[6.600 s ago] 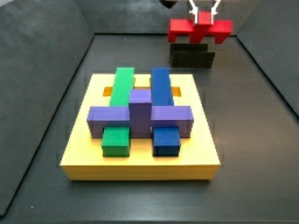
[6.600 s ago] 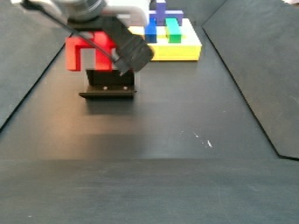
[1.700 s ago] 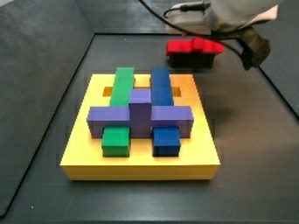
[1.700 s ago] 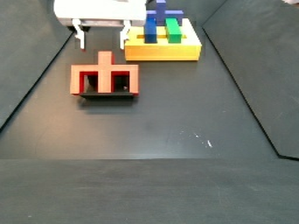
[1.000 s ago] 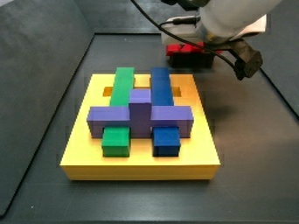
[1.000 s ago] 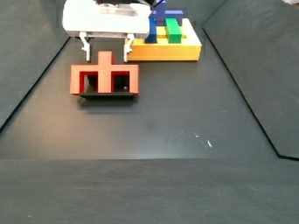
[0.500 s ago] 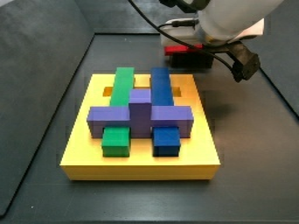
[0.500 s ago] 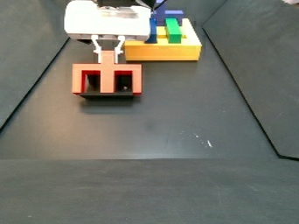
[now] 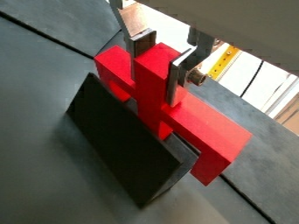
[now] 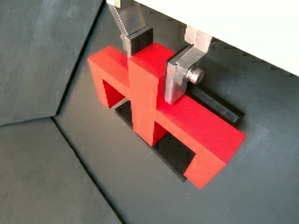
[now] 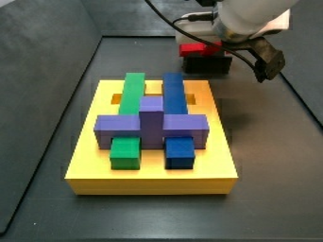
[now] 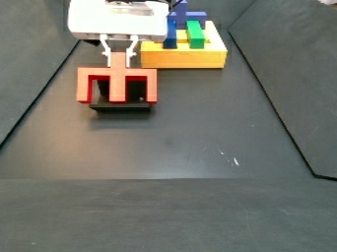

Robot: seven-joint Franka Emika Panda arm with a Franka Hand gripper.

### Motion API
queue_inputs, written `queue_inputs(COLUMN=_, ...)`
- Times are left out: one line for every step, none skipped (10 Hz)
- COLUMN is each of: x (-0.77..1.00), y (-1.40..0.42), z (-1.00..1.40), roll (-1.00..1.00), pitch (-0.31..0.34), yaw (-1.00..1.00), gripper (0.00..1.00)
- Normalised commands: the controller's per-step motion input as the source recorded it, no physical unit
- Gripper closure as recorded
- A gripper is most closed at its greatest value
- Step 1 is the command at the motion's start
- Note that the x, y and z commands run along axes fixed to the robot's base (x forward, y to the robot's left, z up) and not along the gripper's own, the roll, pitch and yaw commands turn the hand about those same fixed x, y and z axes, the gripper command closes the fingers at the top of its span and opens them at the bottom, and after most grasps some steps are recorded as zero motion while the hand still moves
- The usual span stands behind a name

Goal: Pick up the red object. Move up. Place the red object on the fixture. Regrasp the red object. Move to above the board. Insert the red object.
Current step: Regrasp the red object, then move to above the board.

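Note:
The red object (image 9: pixel 176 122) rests on the black fixture (image 9: pixel 122 149), its centre tab pointing up into the gripper. My gripper (image 9: pixel 158 70) stands over it with one finger on each side of the tab, and the pads press against the tab's sides. Both wrist views show this grasp; in the other one the gripper (image 10: pixel 155 63) straddles the red object (image 10: pixel 140 96). In a side view the gripper (image 12: pixel 120 51) sits over the red object (image 12: pixel 116 87) and the fixture (image 12: pixel 121 106). In a side view the arm partly hides the red object (image 11: pixel 195 49).
The yellow board (image 11: pixel 151 165) carries green, blue and purple blocks and lies a short way from the fixture (image 11: pixel 206 64). It also shows in a side view (image 12: pixel 184 57). Dark walls close in the floor on both sides.
The gripper has come down over the red object on the fixture, and its fingers have narrowed from wide apart onto the centre tab.

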Motion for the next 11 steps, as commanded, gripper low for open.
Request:
queue_inputs(x=0.00, y=0.00, z=0.00, roll=0.00, pitch=0.000, yaw=0.00, gripper=1.00)
queue_inputs(x=0.00, y=0.00, z=0.00, roll=0.00, pitch=0.000, yaw=0.00, gripper=1.00)
queue_inputs(x=0.00, y=0.00, z=0.00, roll=0.00, pitch=0.000, yaw=0.00, gripper=1.00)
queue_inputs(x=0.00, y=0.00, z=0.00, roll=0.00, pitch=0.000, yaw=0.00, gripper=1.00)
queue_inputs(x=0.00, y=0.00, z=0.00, roll=0.00, pitch=0.000, yaw=0.00, gripper=1.00)
queue_inputs(x=0.00, y=0.00, z=0.00, roll=0.00, pitch=0.000, yaw=0.00, gripper=1.00)
queue_inputs(x=0.00, y=0.00, z=0.00, roll=0.00, pitch=0.000, yaw=0.00, gripper=1.00)
queue_inputs(x=0.00, y=0.00, z=0.00, roll=0.00, pitch=0.000, yaw=0.00, gripper=1.00)
queue_inputs(x=0.00, y=0.00, z=0.00, roll=0.00, pitch=0.000, yaw=0.00, gripper=1.00)
queue_inputs(x=0.00, y=0.00, z=1.40, roll=0.00, pitch=0.000, yaw=0.00, gripper=1.00)
queue_inputs(x=-0.01, y=0.02, z=1.40, roll=-0.03, pitch=-0.005, yaw=0.02, gripper=1.00)
